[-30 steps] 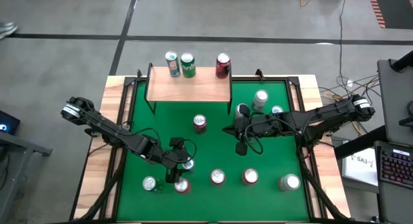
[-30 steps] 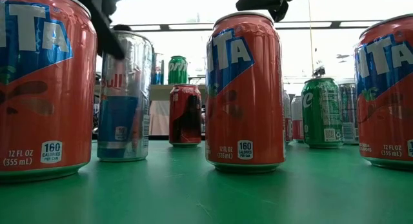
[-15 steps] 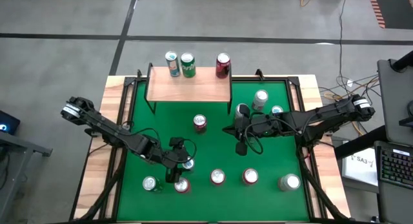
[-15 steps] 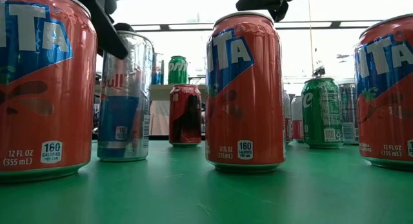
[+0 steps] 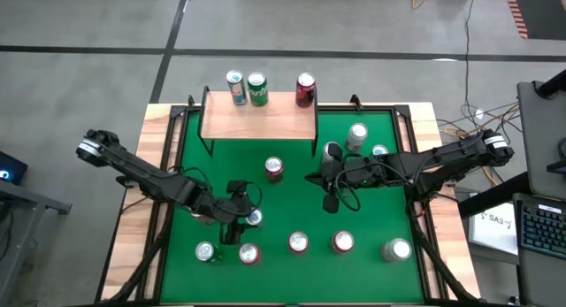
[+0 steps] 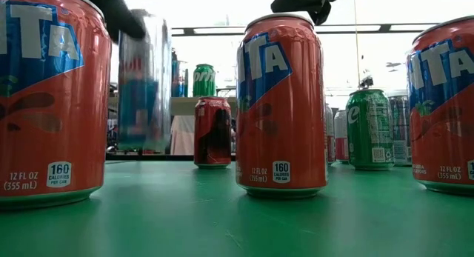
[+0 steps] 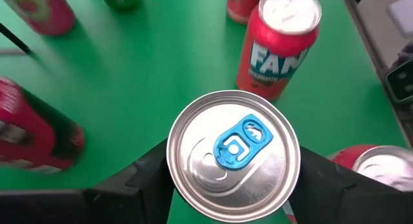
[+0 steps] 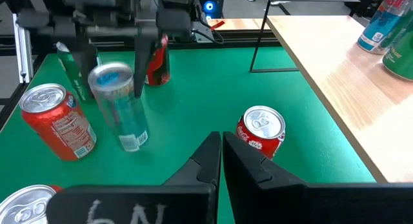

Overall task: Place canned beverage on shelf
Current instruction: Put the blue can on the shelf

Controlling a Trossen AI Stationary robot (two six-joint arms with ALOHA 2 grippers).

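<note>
Left gripper (image 5: 237, 217) clamped around silver-blue can (image 5: 254, 218)

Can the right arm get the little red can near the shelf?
Probably yes. The right gripper hangs shut over the table, and the red can stands alone on open green with nothing between them; it would need to open first.

Both arms are basically all dark, skinny multi-joint things, and each one has a pale silvery-white cap at the outer joint, left arm (image 5: 133, 170) and right arm (image 5: 442, 161) alike. Loose black cables loop along the forearms near the wrists, pretty obvious from above. Up close the left gripper (image 7: 233, 185) has chunky matte black fingers (image 7: 139, 185) with angular faceted edges, and the right gripper (image 8: 221, 161) is the same dark plastic, with a white scrawl on its housing I can't read.
</note>
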